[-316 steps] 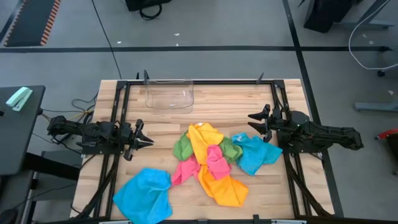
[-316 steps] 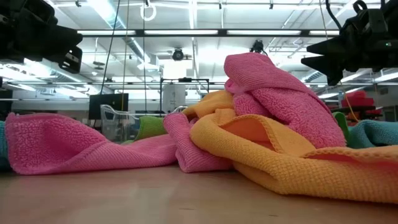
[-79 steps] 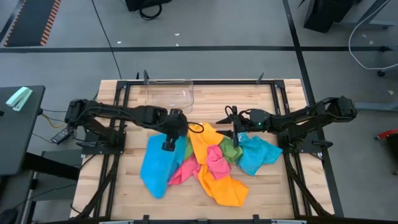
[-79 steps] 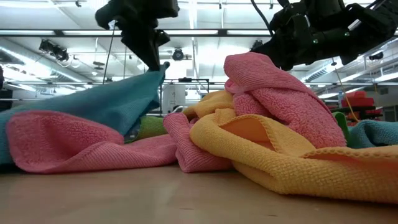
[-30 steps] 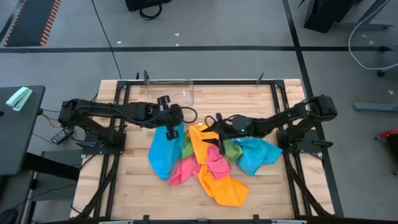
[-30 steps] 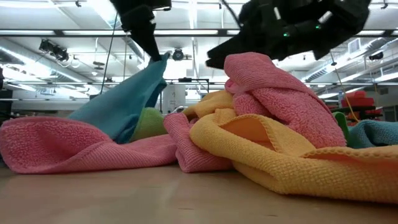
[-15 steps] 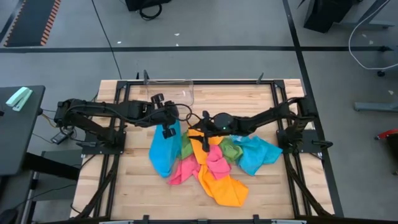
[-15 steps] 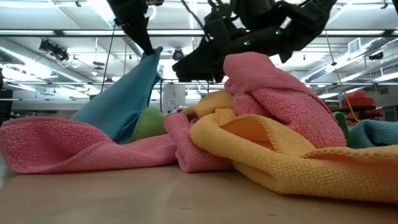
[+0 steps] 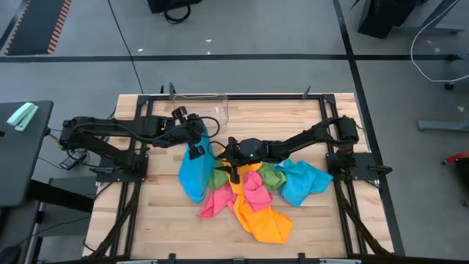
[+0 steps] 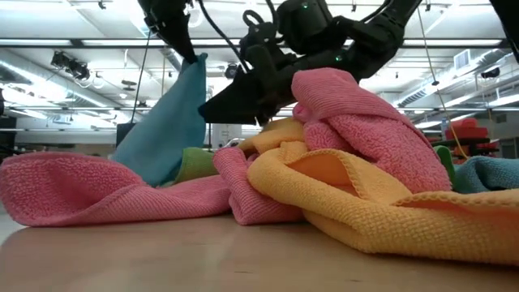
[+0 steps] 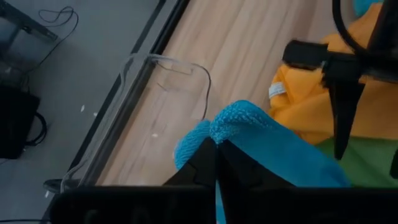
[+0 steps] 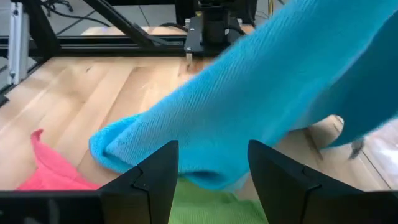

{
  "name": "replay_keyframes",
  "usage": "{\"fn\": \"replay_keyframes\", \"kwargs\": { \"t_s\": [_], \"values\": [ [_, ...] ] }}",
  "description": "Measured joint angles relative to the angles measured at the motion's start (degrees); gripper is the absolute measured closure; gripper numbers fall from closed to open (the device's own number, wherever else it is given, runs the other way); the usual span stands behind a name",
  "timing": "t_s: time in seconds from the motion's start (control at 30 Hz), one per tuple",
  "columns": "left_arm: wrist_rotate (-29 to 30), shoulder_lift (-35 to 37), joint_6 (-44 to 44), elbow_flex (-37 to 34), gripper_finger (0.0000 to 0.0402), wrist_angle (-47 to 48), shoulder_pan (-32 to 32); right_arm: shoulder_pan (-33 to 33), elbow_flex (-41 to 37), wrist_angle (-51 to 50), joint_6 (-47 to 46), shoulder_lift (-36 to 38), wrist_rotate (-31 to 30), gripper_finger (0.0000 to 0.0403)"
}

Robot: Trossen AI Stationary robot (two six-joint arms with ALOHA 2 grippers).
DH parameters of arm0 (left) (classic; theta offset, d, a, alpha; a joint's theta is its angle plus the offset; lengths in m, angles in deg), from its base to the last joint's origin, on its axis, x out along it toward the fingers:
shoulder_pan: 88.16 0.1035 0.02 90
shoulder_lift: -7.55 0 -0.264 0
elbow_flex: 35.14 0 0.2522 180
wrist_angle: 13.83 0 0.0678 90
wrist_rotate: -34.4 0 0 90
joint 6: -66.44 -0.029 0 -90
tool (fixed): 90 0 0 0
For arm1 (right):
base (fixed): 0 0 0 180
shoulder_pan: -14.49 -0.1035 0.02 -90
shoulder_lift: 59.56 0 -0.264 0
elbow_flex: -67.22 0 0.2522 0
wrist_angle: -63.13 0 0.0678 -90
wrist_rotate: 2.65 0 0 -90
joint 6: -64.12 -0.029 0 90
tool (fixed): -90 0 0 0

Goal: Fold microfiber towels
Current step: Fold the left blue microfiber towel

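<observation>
Several microfiber towels (image 9: 253,192) lie heaped at mid-table in pink, orange-yellow and green, with a second blue cloth (image 9: 300,180) at the pile's right edge, all judged light, limp and non-slippery. One blue towel (image 9: 193,173) hangs lifted from the left gripper (image 9: 196,151), pinched shut on an upper corner, its lower end draping onto the table beside the pile. Opposite, the right gripper (image 12: 208,163) holds its fingers apart and empty against the hanging cloth, probably best placed to take the neighbouring top corner.
</observation>
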Motion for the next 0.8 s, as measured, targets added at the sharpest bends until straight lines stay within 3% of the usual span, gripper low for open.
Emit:
{"fn": "replay_keyframes", "kwargs": {
  "t_s": [0.43, 0.8],
  "values": [
    [0.82, 3.18, 0.69, -0.01, 0.0392, -1.19, -0.29, 1.67, 0.94, -1.00, 0.57, -0.64, -5.46, 0.0202],
    [2.49, 3.31, -0.20, -0.01, 0.0384, -4.21, -0.29, 2.75, 1.21, 1.14, 1.75, -3.00, -5.55, 0.0208]
  ]
}}
